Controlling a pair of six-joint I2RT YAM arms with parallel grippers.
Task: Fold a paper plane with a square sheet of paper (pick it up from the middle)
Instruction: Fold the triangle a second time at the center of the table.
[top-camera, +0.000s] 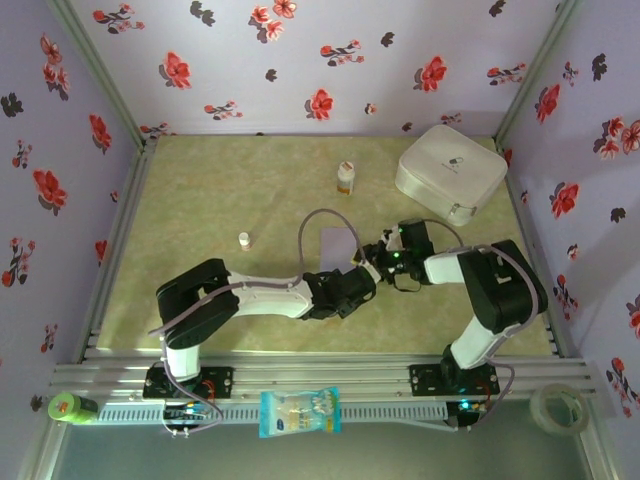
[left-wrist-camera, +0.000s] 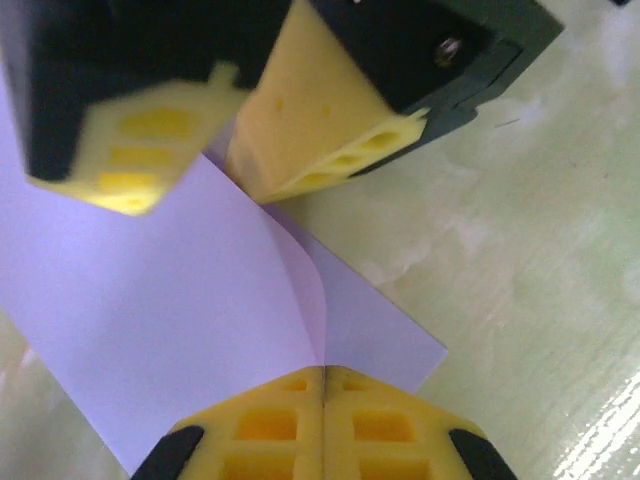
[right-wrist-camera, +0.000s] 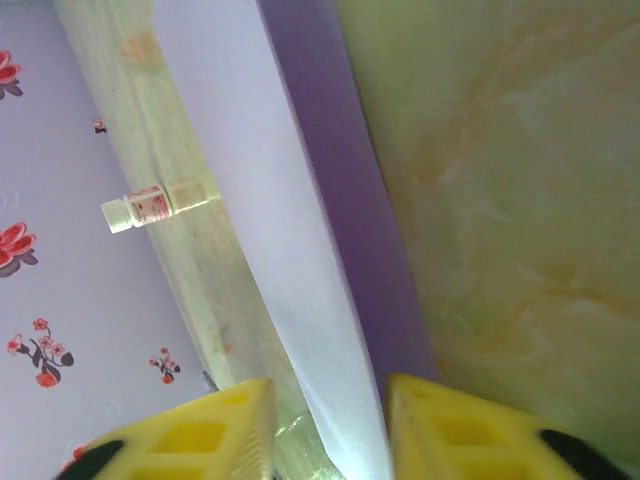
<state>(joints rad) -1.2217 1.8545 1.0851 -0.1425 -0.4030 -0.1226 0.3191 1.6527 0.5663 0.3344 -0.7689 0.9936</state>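
Your top view: the square sheet of paper (top-camera: 338, 245) is hidden at its 5 o'clock corner under the left gripper.

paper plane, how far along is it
Early. Done: the pale lavender square sheet of paper is pinched in the shut left gripper and bends up off the green marbled table. In hand: the right gripper stands open astride the sheet. Left: no sharp crease or dart shape shows yet.
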